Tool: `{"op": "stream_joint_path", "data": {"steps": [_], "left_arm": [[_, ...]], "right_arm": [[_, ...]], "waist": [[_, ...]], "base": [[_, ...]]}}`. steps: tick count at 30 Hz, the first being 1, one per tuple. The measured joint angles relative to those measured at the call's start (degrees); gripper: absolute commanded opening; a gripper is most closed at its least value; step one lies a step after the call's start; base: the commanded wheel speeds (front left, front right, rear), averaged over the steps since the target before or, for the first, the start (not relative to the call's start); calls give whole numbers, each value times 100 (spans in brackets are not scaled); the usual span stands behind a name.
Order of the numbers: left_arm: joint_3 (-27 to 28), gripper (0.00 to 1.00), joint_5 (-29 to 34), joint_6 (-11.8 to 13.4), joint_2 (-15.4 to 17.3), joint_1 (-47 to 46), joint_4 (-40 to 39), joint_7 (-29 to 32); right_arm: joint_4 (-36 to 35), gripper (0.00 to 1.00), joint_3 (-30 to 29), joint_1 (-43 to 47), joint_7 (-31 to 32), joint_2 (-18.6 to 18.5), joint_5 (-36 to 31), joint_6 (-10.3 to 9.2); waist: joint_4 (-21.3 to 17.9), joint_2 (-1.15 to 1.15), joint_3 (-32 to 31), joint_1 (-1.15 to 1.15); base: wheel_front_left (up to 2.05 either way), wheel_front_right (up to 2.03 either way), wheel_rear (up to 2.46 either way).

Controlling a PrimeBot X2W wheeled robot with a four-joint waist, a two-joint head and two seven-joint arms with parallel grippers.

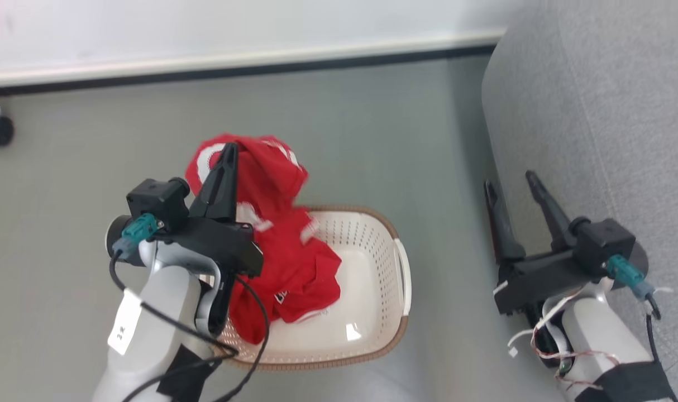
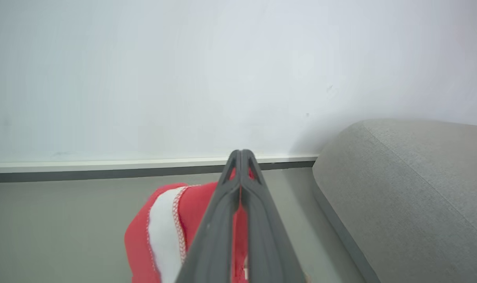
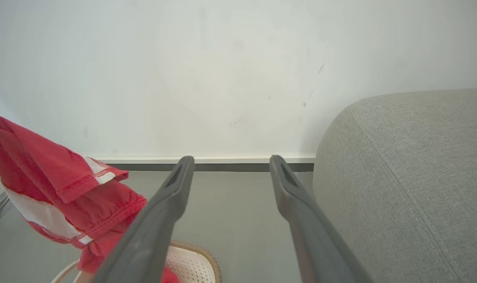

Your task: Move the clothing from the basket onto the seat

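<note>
One garment, one basket, one seat and two grippers are in sight. The left gripper has its two long dark fingers pressed together on the garment, with a fold pinched between them near the tips. From there the cloth drapes down beneath the fingers and out to their right. Its lower end reaches into the mouth of the basket under this gripper, though whether it touches the bottom cannot be told. The garment is thin bright red fabric, crumpled into soft folds. It has white stripe bands edged with red stitching, one broad white panel close beside the clamped fingers, and some small white print near the lowest fold. Part of it is blurred. The basket is cream plastic, a rounded rectangle with rows of small round holes in its walls, a smooth glossy bottom and a brown woven-look rim. One white handle shows on the side facing the right gripper. That gripper's two tapering dark fingers stand well apart with nothing between them, and it hangs between the basket on its left and the seat just on its right. The seat is a large grey cushion of finely woven cloth, with a rounded edge and one stitched seam running along it
</note>
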Motion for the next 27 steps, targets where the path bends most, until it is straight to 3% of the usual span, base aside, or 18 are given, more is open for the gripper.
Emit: {"op": "stream_joint_path", "data": {"steps": [27], "left_arm": [[-468, 0, 261, -45, 4, 1186, -1945, -1]], "right_arm": [[145, 100, 147, 1051, 0, 153, 101, 66]], "waist": [[22, 0, -1454, 1]], "base": [[0, 0, 0]]}}
